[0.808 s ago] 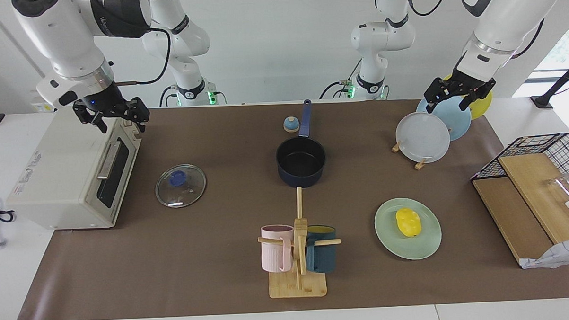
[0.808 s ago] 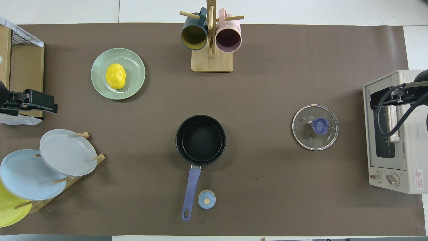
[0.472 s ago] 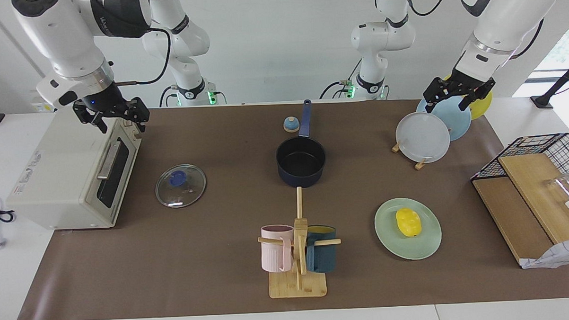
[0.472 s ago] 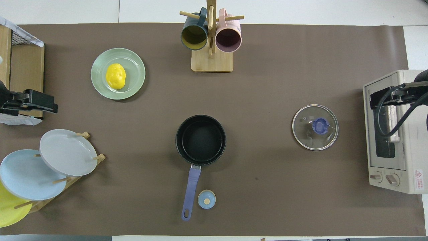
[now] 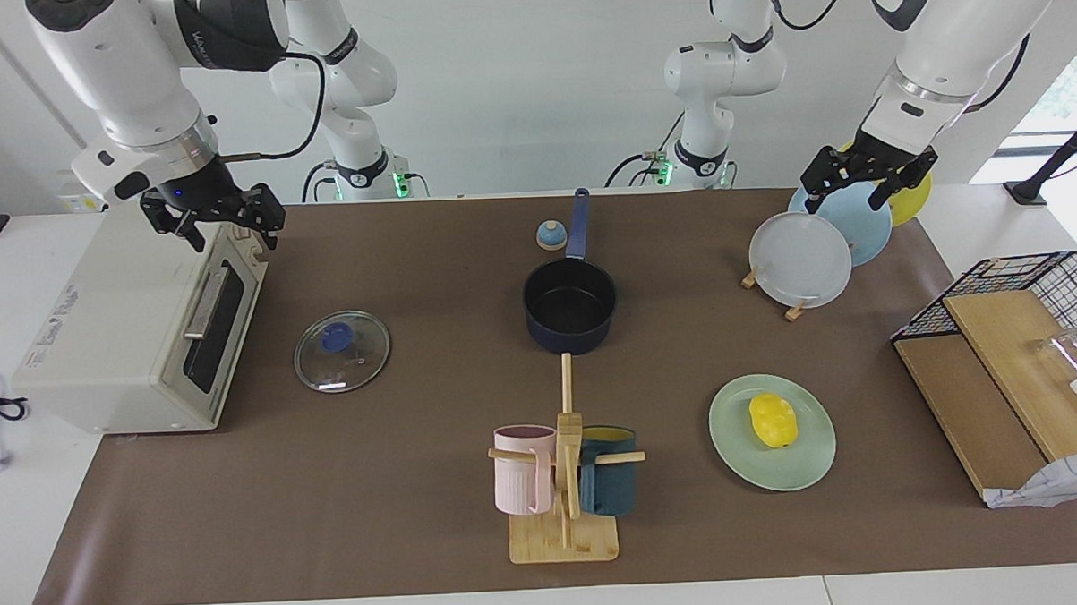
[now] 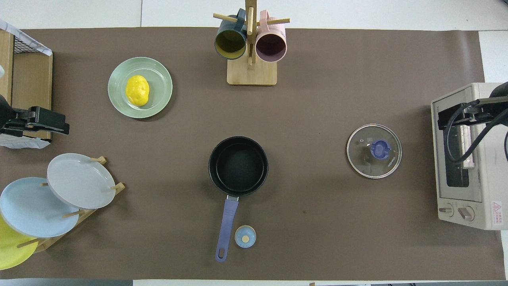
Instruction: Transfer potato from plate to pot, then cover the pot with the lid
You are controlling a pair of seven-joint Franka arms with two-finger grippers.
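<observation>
Nothing of the task is done yet: the potato (image 5: pixel 773 420) lies on the plate (image 5: pixel 813 459) toward the left arm's end of the bench, farther from the robots than the pot (image 5: pixel 570 306), which stands empty at mid-bench. The lid (image 5: pixel 342 350) lies flat toward the right arm's end, beside the toaster oven (image 5: pixel 136 325). The left hand (image 5: pixel 866 181) hangs over the plate rack (image 5: pixel 801 262), fingers apart and empty. The right hand (image 5: pixel 213 220) waits over the toaster oven, also spread and empty. The first step looks due: the left hand probably must travel out over the plate, come down and close around the potato.
</observation>
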